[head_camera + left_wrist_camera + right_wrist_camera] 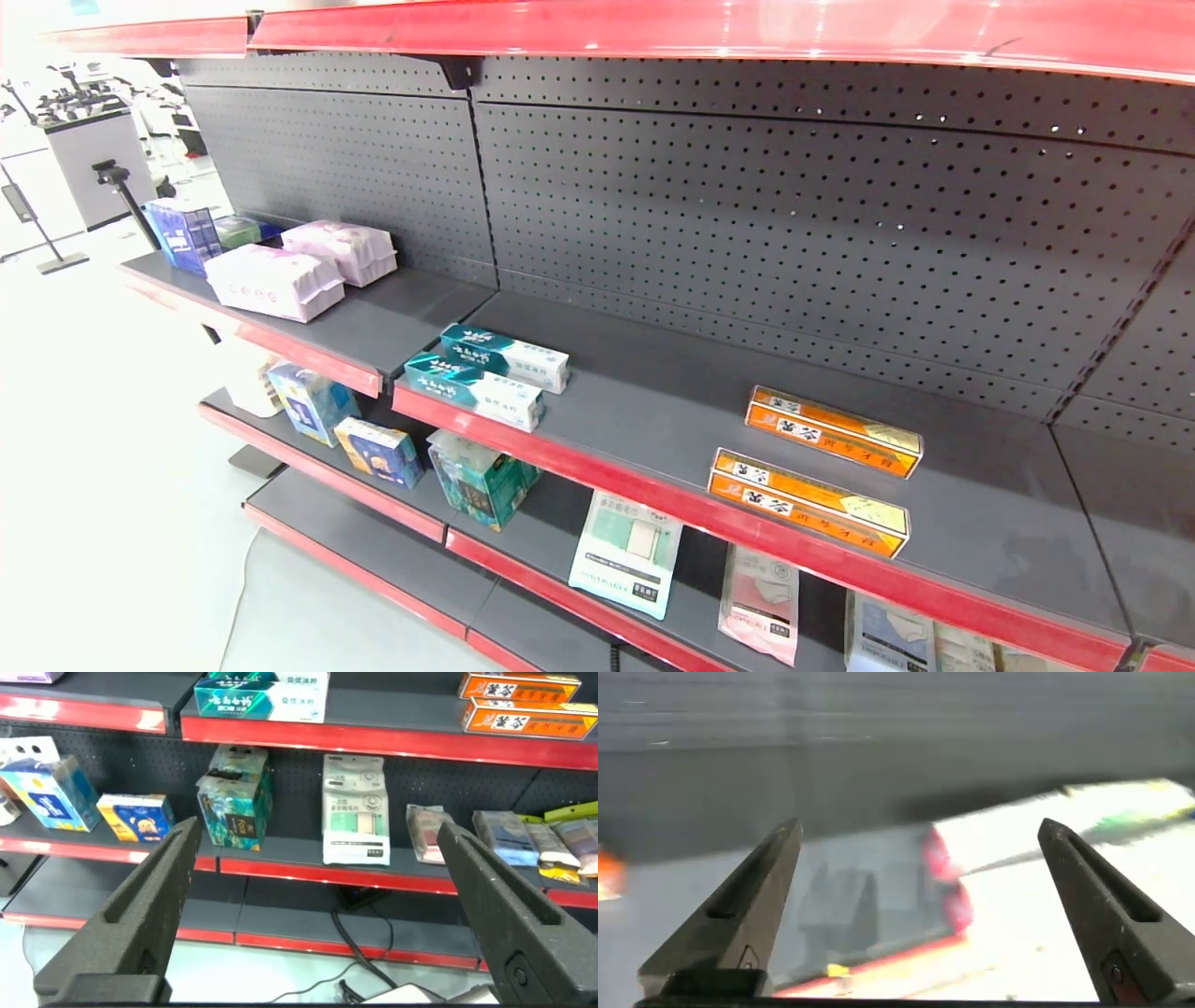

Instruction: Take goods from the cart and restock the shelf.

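Left gripper [318, 826] — fingers spread wide, nothing between them, facing the lower tiers. Right gripper [920, 826] — also spread and empty; what lies beyond it is too blurred to name. Shelf [653, 392]: two teal boxes [474, 390] lie side by side at the left end of the middle board, the nearer one at its red front edge. Two orange boxes [808, 502] lie farther right, one at the front edge, the other just behind it and apart. Pink packs [274, 282] sit on the neighbouring board to the left. On the tier below, a green box [235, 798] and a white packet [355, 810] stand near the front edge.
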### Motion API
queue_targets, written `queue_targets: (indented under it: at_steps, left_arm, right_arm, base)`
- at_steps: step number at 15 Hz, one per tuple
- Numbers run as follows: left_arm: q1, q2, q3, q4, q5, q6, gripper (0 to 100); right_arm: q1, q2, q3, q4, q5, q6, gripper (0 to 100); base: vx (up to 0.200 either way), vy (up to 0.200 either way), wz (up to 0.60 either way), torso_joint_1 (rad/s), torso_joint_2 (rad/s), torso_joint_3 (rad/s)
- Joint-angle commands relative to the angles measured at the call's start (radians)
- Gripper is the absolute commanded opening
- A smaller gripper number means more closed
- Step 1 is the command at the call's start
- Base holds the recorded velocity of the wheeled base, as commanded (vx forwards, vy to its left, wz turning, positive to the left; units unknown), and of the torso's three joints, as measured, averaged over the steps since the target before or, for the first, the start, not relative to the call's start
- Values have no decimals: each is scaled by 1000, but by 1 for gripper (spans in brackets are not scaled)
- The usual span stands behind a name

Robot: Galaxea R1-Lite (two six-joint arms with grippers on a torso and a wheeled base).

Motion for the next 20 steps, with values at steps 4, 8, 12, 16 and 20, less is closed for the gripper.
queue_targets:
  at_steps: [4,8,12,16,20]
  left_arm:
    - [-3,-2,0,0,-10,-3,100]
    - [-3,1,-2,0,-24,-15,100]
    - [-3,4,-2,0,-26,-15,100]
    - [-3,-8,-2,0,-22,-15,100]
    - [-3,-39,-2,0,-22,-15,100]
  right_arm:
    - [10,-509,77,393,274,-77,100]
    - [24,-713,175,429,545,-72,100]
    - [100,-707,185,425,726,-64,100]
    - [286,-814,216,435,715,-49,100]
    - [260,-960,271,409,680,-40,100]
  base:
    - [0,0,0,0,0,0]
    - [0,0,0,0,0,0]
    - [0,0,0,0,0,0]
    - [0,0,0,0,0,0]
    - [0,0,0,0,0,0]
